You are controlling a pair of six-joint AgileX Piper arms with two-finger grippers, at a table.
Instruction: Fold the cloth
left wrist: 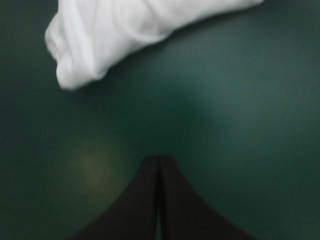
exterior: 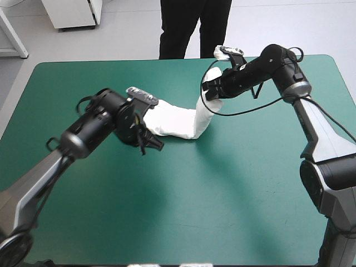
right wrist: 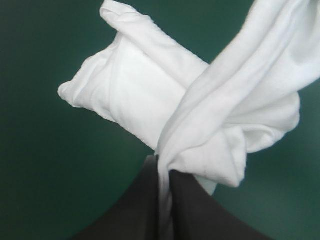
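Left tool [left wrist: 159, 162]: closed to a point, holding nothing, over the bare teal-green surface [left wrist: 240, 130]. The T-shirt [left wrist: 125, 30] lies ahead of it and apart, with a rounded bundle end nearest.

Right tool [right wrist: 165, 167]: clamped on a gathered edge of the T-shirt and raised. The cloth hangs from it as a twisted band, running down to a folded bundle on the surface beyond its tip.

Judgement: the T-shirt is light, soft and limp, and sags and twists under its own weight. Best hold is a thin pinch on a hem or corner at the bundle end nearest the left tool.
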